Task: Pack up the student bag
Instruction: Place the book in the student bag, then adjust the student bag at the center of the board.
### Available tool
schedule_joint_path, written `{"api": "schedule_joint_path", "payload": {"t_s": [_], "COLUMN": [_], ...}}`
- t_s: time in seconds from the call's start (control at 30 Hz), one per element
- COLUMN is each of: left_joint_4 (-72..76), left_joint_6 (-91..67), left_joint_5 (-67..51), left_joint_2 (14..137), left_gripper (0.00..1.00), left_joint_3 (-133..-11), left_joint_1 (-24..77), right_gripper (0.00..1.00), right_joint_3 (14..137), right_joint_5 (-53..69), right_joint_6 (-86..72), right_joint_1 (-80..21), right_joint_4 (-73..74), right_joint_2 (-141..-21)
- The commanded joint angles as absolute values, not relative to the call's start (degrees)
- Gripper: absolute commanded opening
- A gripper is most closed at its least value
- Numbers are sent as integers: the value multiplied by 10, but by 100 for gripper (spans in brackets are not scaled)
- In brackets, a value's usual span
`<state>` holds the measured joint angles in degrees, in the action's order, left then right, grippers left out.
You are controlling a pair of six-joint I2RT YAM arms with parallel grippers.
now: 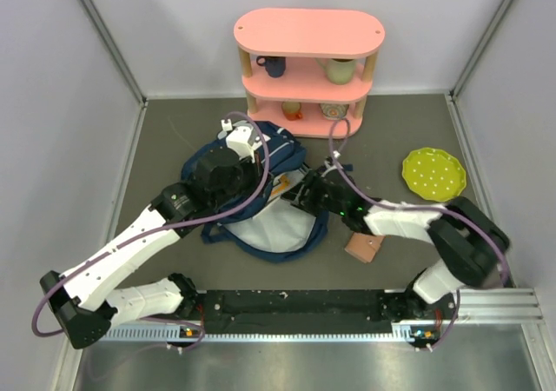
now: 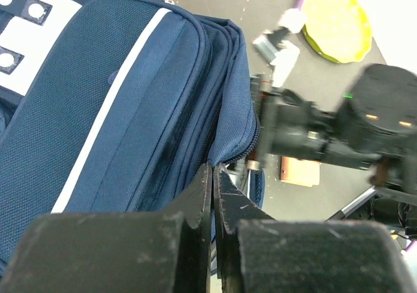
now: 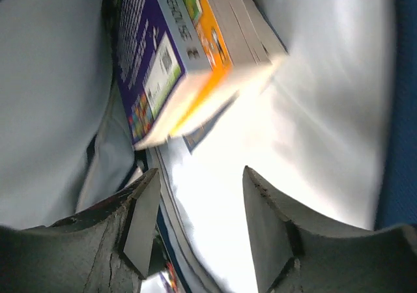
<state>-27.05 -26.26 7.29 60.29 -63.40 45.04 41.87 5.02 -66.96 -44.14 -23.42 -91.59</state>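
The student bag (image 1: 276, 152), navy with white stripes, lies in the middle of the table with its pale lining (image 1: 276, 226) open toward me. My left gripper (image 1: 259, 167) is over the bag. In the left wrist view the left gripper (image 2: 214, 166) is shut, pinching the bag (image 2: 130, 111) at its zipper edge. My right gripper (image 1: 297, 193) reaches into the opening. In the right wrist view the right gripper (image 3: 201, 172) is open and empty inside the pale lining (image 3: 326, 97), just below a colourful purple and orange book (image 3: 176, 58) lying in the bag.
A pink three-tier shelf (image 1: 308, 31) with mugs stands at the back. A yellow-green dotted plate (image 1: 433, 173) lies at the right and also shows in the left wrist view (image 2: 335, 19). A small brown flat object (image 1: 363, 247) lies by the right arm.
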Motion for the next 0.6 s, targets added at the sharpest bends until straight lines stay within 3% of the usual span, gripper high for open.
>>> {"api": "schedule_joint_path", "payload": {"t_s": [0.0, 0.1, 0.23, 0.27, 0.3, 0.37, 0.4, 0.53, 0.57], "left_joint_4": [-208, -197, -184, -186, -190, -210, -219, -227, -229], "left_joint_6": [-272, -279, -276, -279, -289, -303, -304, -305, -308], "left_joint_5": [85, 83, -9, -20, -26, -22, -11, 61, 95], "left_joint_2": [585, 589, 620, 635, 642, 640, 632, 570, 546], "left_gripper": [0, 0, 3, 10, 29, 48, 63, 88, 90], "left_joint_3": [-628, -615, -606, -599, -598, -594, -589, -552, -547], "left_joint_1": [448, 448, 450, 453, 455, 458, 459, 458, 459], "right_gripper": [54, 55, 58, 60, 61, 63, 63, 71, 71], "right_joint_3": [328, 262, 234, 236, 237, 243, 244, 251, 253], "right_joint_5": [6, -22, -84, -115, -132, -156, -155, -122, -100], "right_joint_6": [-614, -600, -584, -579, -575, -567, -555, -541, -542], "right_joint_1": [-438, -440, -440, -439, -439, -438, -437, -438, -438], "right_joint_4": [-173, -112, 29, 88, 115, 158, 176, 199, 199], "right_joint_2": [-724, -626, -455, -434, -418, -373, -362, -359, -373]}}
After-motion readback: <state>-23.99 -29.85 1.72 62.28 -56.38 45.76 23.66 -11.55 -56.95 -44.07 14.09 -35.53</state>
